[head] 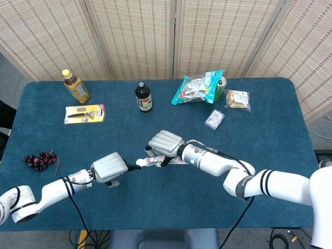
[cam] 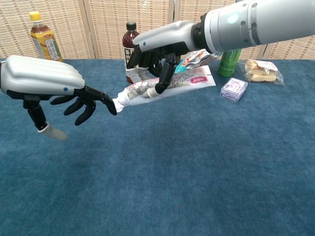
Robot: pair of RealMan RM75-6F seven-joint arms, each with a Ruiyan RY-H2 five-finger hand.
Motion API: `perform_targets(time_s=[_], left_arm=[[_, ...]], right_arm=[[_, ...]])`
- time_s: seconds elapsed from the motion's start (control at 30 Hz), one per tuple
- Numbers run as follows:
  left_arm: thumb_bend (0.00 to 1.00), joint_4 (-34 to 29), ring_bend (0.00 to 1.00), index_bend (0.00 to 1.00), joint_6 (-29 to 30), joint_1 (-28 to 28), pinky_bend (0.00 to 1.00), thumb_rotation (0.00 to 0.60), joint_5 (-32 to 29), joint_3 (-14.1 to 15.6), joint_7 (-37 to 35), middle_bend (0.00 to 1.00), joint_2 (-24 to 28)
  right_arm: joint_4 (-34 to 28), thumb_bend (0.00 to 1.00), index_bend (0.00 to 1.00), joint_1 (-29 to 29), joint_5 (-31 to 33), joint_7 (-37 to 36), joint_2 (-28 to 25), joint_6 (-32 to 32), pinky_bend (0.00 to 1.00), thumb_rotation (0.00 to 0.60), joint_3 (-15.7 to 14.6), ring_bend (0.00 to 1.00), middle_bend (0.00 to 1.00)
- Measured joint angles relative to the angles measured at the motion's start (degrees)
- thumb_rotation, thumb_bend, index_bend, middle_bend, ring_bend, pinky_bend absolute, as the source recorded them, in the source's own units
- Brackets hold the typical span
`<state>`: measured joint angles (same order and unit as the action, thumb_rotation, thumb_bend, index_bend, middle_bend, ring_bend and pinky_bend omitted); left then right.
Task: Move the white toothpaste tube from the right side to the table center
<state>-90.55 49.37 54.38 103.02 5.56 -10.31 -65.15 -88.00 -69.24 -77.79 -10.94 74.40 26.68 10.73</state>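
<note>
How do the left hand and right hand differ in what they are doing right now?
The right hand holds the toothpaste tube above the table; the left hand holds nothing. The right hand's fingers curl around the tube; the left hand's fingers are spread, one fingertip at the tube's cap. Both hover over the table's middle with the same silver backs and black fingers.
</note>
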Motion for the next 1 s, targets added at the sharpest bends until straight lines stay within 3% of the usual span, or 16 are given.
perform_targets(time_s=[0.5, 0.87, 1.0], left_arm=[[0.20, -0.2, 0.57, 0.15, 0.1, 0.3, 0.68, 0.600, 0.1, 0.2, 0.1, 0.54, -0.3], [0.20, -1.1, 0.57, 0.15, 1.0, -1.1, 0.69, 0.600, -1.8, 0.1, 1.7, 0.54, 2.4], [0.20, -1.5, 0.56, 0.15, 1.5, -2.0, 0.68, 0.600, -2.7, 0.0, 2.5, 0.54, 3.5]], right_arm=[[0.1, 1.00, 0.89, 1.2, -4.0, -4.9, -0.6, 3.3, 0.59, 0.600, 0.0, 0.73, 0.78], [3.2, 1.00, 0.89, 2.5, -3.2, -2.7, 1.2, 4.8, 0.59, 0.600, -1.3, 0.70, 0.75], [4.5, 0.88, 0.88, 3.4, -3.0, -1.4, 2.7, 6.1, 0.59, 0.600, -2.0, 0.65, 0.70]])
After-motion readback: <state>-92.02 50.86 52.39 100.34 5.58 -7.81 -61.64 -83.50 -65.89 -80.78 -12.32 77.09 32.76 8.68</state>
